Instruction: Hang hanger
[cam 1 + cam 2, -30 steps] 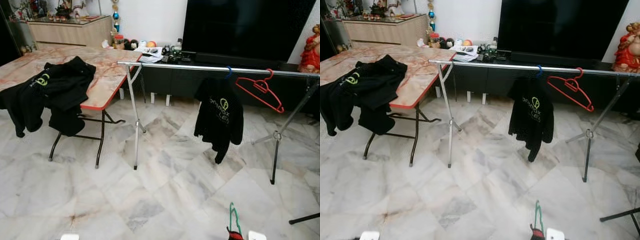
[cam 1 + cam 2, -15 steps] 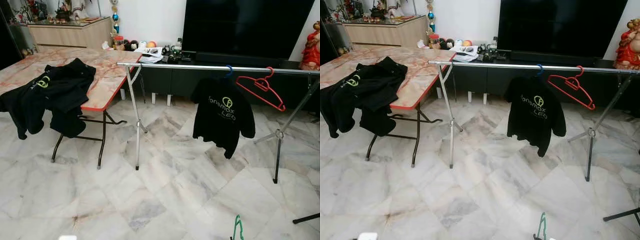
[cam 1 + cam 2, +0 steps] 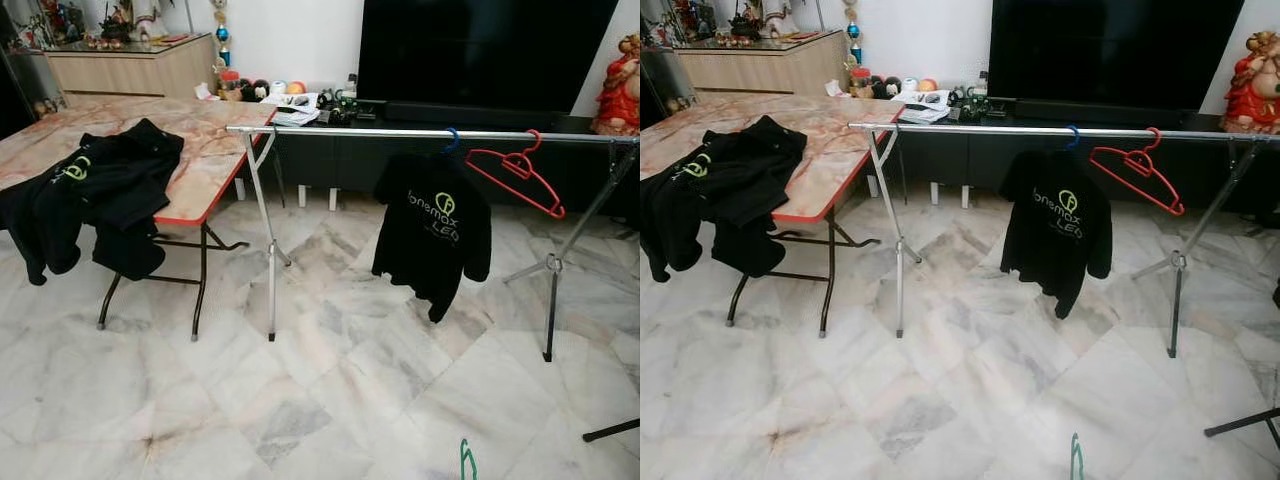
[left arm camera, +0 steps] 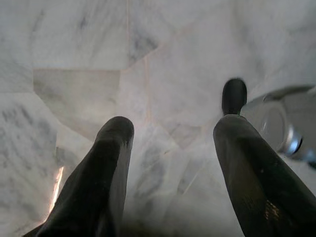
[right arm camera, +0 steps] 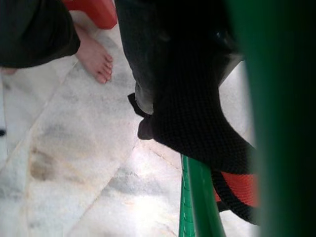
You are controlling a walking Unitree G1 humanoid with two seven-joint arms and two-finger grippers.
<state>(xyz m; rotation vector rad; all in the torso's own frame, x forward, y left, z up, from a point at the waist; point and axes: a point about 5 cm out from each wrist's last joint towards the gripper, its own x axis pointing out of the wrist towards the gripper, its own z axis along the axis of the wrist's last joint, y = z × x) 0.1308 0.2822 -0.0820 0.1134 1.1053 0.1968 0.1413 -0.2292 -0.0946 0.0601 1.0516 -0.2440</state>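
The hook of a green hanger pokes up at the bottom edge of the eye views, on my right side. In the right wrist view the green hanger runs close past the camera with black and red knit cloth draped on it; my right gripper is shut on it. A silver clothes rail stands across the room ahead. On it hang a black T-shirt on a blue hanger and an empty red hanger. My left gripper hangs open over the marble floor.
A folding table on the left carries black clothes. Behind the rail stand a dark TV unit and a big screen. A black stand leg lies at the lower right. A person's bare foot is near my right gripper.
The camera has shifted a little. The green hook sits lower in the picture, and the black and red cloth under it has dropped out of frame. The hanging T-shirt has swung on the rail.
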